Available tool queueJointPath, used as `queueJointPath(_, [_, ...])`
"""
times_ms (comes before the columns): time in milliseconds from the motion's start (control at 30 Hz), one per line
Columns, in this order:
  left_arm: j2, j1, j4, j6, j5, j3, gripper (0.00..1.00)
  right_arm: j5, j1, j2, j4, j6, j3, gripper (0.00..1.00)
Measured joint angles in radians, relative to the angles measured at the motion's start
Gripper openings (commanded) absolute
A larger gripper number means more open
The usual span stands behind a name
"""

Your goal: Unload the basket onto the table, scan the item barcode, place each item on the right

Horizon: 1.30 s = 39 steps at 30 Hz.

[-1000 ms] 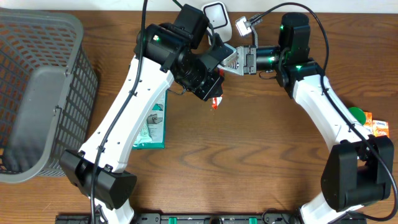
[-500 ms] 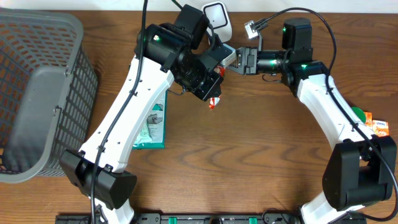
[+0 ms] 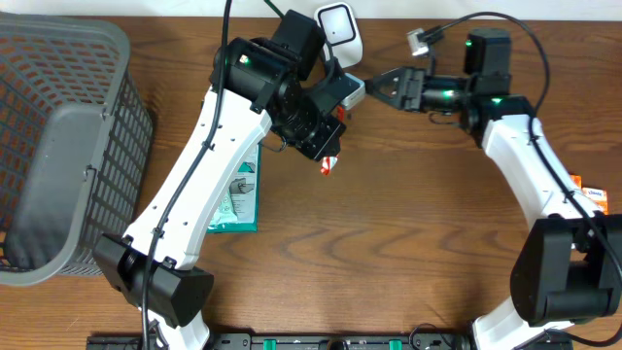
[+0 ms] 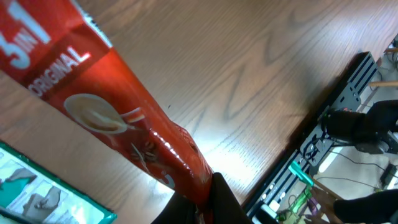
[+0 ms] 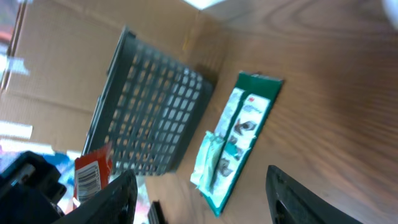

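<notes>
The item is a red coffee sachet [image 4: 106, 106] printed "3 in 1 Original". My left gripper [image 4: 208, 202] is shut on its lower end and holds it above the table. From overhead only its red tip [image 3: 328, 165] shows under the left gripper [image 3: 326, 148]. The right wrist view catches the sachet's barcode panel [image 5: 92, 174] at its left edge. A white scanner [image 3: 337, 27] stands at the back edge, just behind the left wrist. My right gripper [image 3: 384, 86] is open and holds nothing, a little right of the left wrist, with the fingers [image 5: 112, 199] wide apart.
A grey mesh basket [image 3: 58, 146] fills the left side of the table. A green wipes pack [image 3: 238, 199] lies flat under the left arm, and shows again [image 5: 239, 140] from the right wrist. An orange packet [image 3: 593, 197] sits at the right edge.
My right gripper has drawn back to the right, away from the left wrist, and its jaws have widened. The left arm shifted slightly, still holding the sachet.
</notes>
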State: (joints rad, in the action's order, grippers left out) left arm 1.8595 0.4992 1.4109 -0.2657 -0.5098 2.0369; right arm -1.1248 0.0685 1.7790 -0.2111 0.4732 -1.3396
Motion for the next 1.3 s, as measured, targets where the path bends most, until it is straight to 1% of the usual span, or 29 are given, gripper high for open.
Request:
queueJointPath(100, [0.0,0.0,0.004,0.0,0.017,0.0,0.08,0.0,-0.058,0.0,-0.011,-0.003,0.0,0.64])
queueJointPath(167, [0.0,0.0,-0.009,0.002,0.026,0.0,0.08,0.004,-0.093,0.0,-0.016,-0.004,0.0,0.77])
queueJointPath(233, [0.0,0.0,-0.027,0.004,0.034,0.0,0.07,0.02,-0.13,0.0,-0.036,-0.011,0.0,0.93])
queueJointPath(267, [0.001,0.0,-0.044,0.004,0.039,0.0,0.07,0.038,-0.151,0.0,-0.057,-0.011,0.0,0.98])
queueJointPath(300, [0.003,0.0,-0.059,0.004,0.041,0.0,0.07,0.054,-0.166,0.0,-0.077,-0.01,0.0,0.99])
queueJointPath(433, [0.054,0.0,-0.139,0.005,0.059,0.01,0.07,0.145,-0.21,0.0,-0.207,-0.011,0.0,0.99])
queueJointPath(567, [0.171,0.0,-0.189,0.004,0.111,0.077,0.08,0.285,-0.213,0.0,-0.333,-0.011,0.0,0.99])
queueJointPath(667, [0.27,0.0,-0.171,0.005,0.173,0.191,0.07,0.398,-0.211,0.0,-0.373,-0.011,0.0,0.99])
queueJointPath(767, [0.32,0.0,-0.171,0.004,0.231,0.28,0.07,0.507,-0.211,0.0,-0.403,-0.011,0.0,0.99])
queueJointPath(900, [0.321,0.0,-0.172,0.004,0.271,0.32,0.07,0.653,-0.211,0.0,-0.405,-0.011,0.0,0.99])
queueJointPath(1033, [0.321,0.001,-0.148,0.003,0.292,0.322,0.07,0.728,-0.211,0.0,-0.405,-0.011,0.0,0.99])
queueJointPath(1067, [0.321,0.001,-0.142,0.004,0.306,0.322,0.11,0.737,-0.211,0.0,-0.405,-0.011,0.0,0.99])
queueJointPath(1100, [0.32,0.0,-0.121,0.004,0.318,0.322,0.21,0.745,-0.211,0.0,-0.406,-0.011,0.0,0.99])
queueJointPath(1133, [0.319,0.0,-0.108,0.007,0.325,0.322,0.24,0.751,-0.211,0.0,-0.405,-0.011,0.0,0.99])
queueJointPath(1167, [0.319,0.0,-0.098,0.008,0.326,0.322,0.14,0.758,-0.211,0.0,-0.405,-0.011,0.0,0.99])
queueJointPath(1200, [0.318,0.0,-0.099,0.011,0.324,0.322,0.07,0.76,-0.211,0.0,-0.406,-0.011,0.0,0.99])
queueJointPath(1300, [0.311,0.003,-0.087,-0.039,0.322,0.322,0.07,0.767,-0.211,0.0,-0.406,-0.011,0.0,0.99])
